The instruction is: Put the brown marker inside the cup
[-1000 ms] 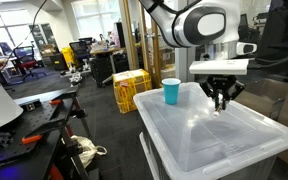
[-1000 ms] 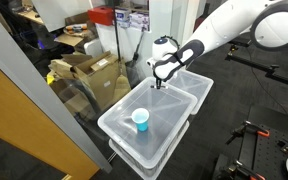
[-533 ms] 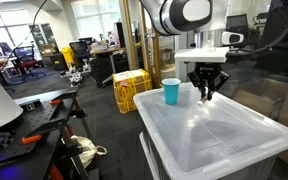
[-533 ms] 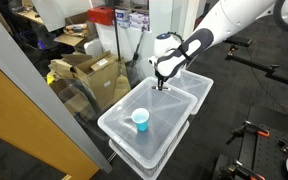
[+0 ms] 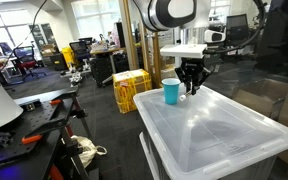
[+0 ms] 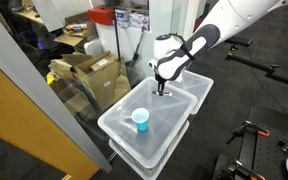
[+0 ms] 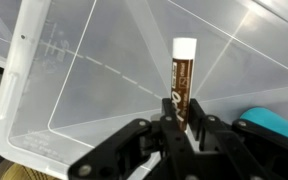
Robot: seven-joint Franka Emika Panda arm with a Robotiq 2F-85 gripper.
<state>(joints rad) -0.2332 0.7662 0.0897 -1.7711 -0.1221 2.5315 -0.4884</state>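
Your black two-finger gripper [image 7: 181,118] is clamped on the thin brown marker [image 7: 183,75], whose pale tip sticks out beyond the fingers. You hold it in the air just beside the small bright blue tapered cup [image 5: 171,92], which stands on the clear plastic bin lid [image 7: 74,90].

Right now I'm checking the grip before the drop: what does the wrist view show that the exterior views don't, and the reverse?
Clear only in the wrist view: the marker clamped in the shut gripper, its pale end pointing away over the clear lid. Only in an exterior view: the whole cup standing upright on the lid, the arm, and a yellow crate. Both: the gripper, the lid and the cup, though the wrist view catches only a blue sliver of it at its edge.
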